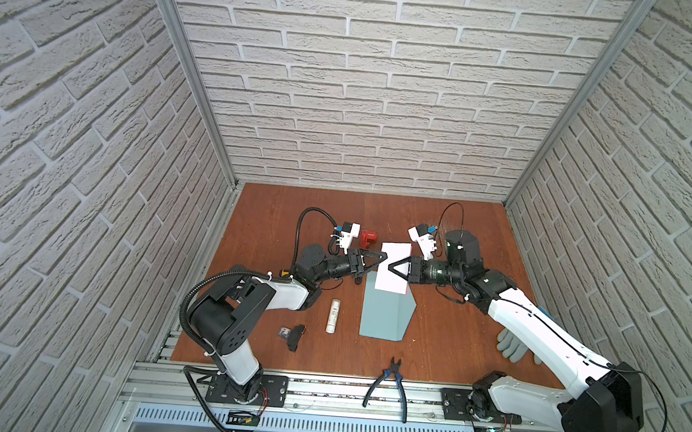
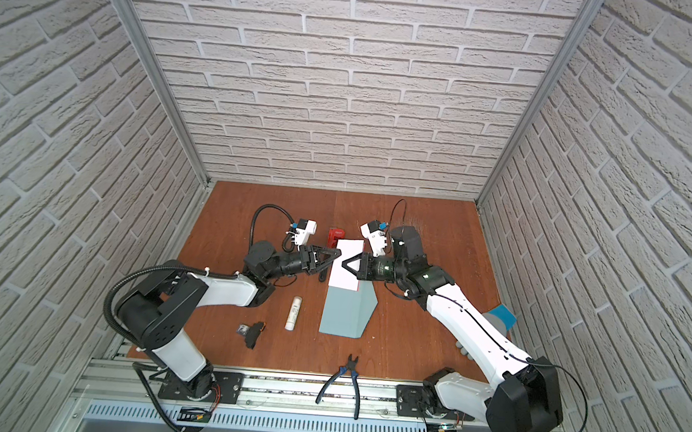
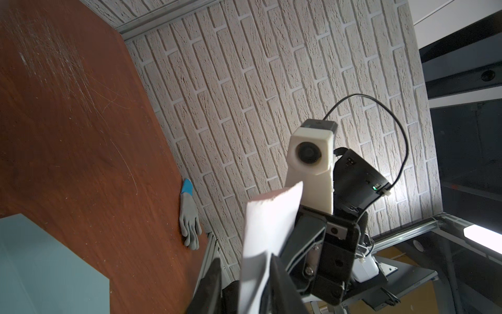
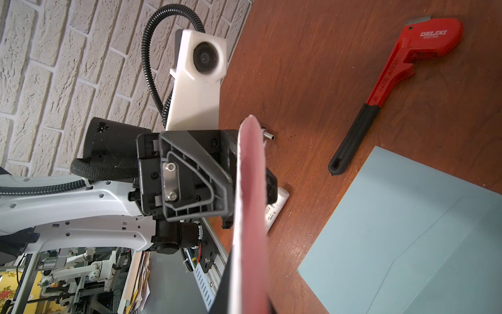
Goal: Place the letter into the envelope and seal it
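The letter (image 1: 393,266) (image 2: 347,263), white on one face and pink-red on the other, hangs in the air between both grippers, over the far end of the envelope (image 1: 385,315) (image 2: 346,313). My right gripper (image 1: 390,267) (image 4: 244,285) is shut on the letter (image 4: 250,190) from the right. My left gripper (image 1: 384,256) (image 3: 245,258) has its jaws round the opposite edge of the letter (image 3: 271,217); one finger touches it, and a gap shows at the other. The light blue-grey envelope (image 3: 40,266) (image 4: 407,231) lies flat on the table, flap spread to the right.
A white glue stick (image 1: 333,316) lies left of the envelope, near a small black part (image 1: 296,336). A red wrench (image 1: 368,238) (image 4: 394,78) lies behind the letter. Blue-handled pliers (image 1: 391,378) overhang the front edge. A grey glove (image 1: 510,345) (image 3: 188,217) lies under the right arm.
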Robot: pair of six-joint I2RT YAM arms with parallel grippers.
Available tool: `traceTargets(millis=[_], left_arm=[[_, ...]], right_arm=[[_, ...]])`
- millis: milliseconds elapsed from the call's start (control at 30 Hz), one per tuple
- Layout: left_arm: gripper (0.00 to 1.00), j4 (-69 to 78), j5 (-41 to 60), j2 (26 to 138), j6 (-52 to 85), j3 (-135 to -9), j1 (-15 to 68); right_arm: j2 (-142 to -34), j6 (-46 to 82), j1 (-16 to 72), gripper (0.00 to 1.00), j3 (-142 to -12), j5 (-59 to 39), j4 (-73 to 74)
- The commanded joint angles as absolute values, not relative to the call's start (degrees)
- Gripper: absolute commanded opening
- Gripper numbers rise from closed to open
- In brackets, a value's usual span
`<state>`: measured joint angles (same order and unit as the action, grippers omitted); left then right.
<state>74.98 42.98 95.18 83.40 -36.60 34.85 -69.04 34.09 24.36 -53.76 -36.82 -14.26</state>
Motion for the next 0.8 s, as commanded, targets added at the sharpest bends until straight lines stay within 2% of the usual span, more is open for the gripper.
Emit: traceTargets(millis=[0,333,467,567,667,767], left_arm=[[0.22,80.33,44.32,92.77,83.22,-38.22,35.11],[0.00,80.33,44.47,90.56,83.32,-38.06,34.98],[0.00,80.33,45.35,89.92,82.89,-37.26,34.74],[0.00,78.79,46.13,89.34,81.63,-35.51,33.70],[0.00,69.03,46.84,86.51,74.78,-34.29,33.18],[0.00,50.17,46.49,81.15,62.27,-35.00,33.47]], right_arm=[[-68.46,33.84,24.14,0.09,-53.14,-38.19,-11.62],[-68.49,32.00,24.18,0.22,-52.03,-37.76,-13.78],[-67.84,30.61,23.99,0.47,-52.91,-36.32,-16.39],[-66.47,26.80,23.91,0.58,-55.40,-33.14,-22.18],[-65.15,21.68,23.90,0.64,-58.63,-28.66,-29.47],[-63.75,16.72,23.88,0.67,-61.03,-26.02,-34.62]])
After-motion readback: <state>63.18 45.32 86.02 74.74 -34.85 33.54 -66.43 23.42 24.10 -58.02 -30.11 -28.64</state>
